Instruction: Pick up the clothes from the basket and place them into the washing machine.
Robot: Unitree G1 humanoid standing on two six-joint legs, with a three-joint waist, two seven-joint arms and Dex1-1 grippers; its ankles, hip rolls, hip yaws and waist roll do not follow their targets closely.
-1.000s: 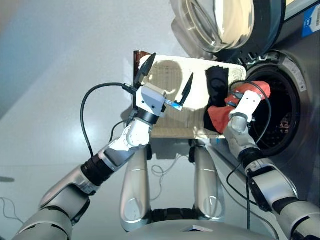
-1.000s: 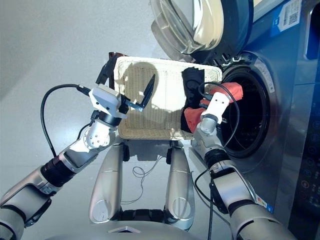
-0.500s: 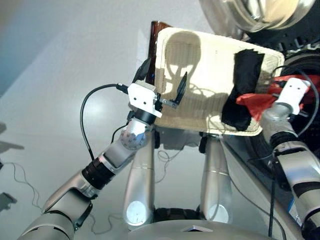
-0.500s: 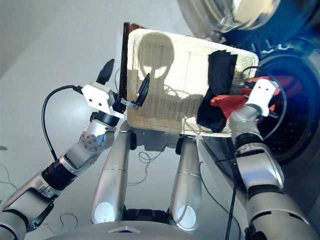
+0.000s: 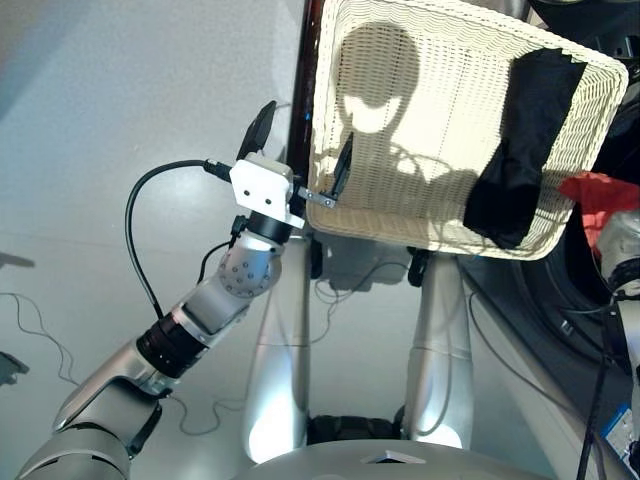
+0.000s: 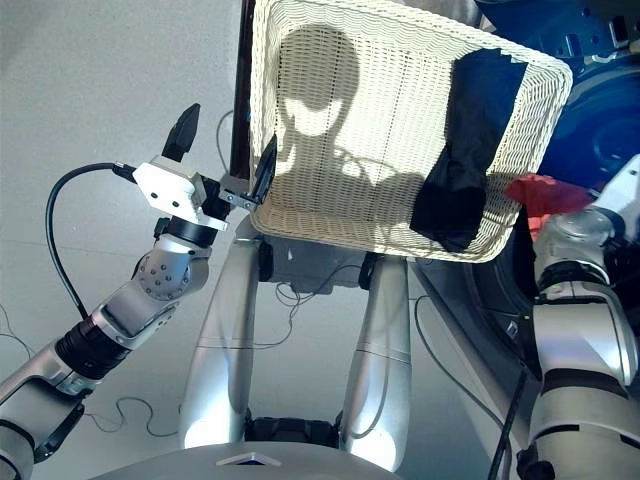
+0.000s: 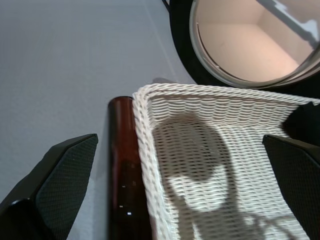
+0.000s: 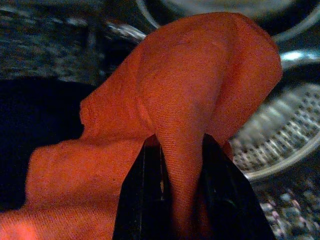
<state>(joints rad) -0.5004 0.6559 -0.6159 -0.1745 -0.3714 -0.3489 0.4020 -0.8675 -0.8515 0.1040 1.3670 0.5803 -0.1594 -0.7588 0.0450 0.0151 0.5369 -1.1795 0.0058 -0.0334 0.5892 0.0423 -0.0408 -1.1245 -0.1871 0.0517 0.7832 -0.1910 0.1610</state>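
Note:
The cream wicker basket (image 5: 420,110) fills the top of the head views. A black garment (image 5: 522,150) lies along its right side. My left gripper (image 5: 302,147) is open, with one finger on each side of the basket's left rim (image 7: 145,130) and nothing held. My right gripper (image 8: 180,155) is shut on a coral red garment (image 8: 190,85), which hangs just past the basket's right rim (image 6: 540,192). The washing machine's perforated steel drum (image 8: 280,145) shows close behind the red cloth. Its glass door (image 7: 250,40) stands open beyond the basket.
A dark brown glossy bar (image 7: 122,165) runs along the outside of the basket's left rim. Thin cables lie on the grey floor (image 5: 120,120) to the left and below the basket. The washer's dark front (image 6: 600,90) rises at the right.
The whole picture has shifted as the head moved, so the basket looks larger and higher. The red garment in my right gripper no longer overlaps the black one. The left gripper remains open at the rim.

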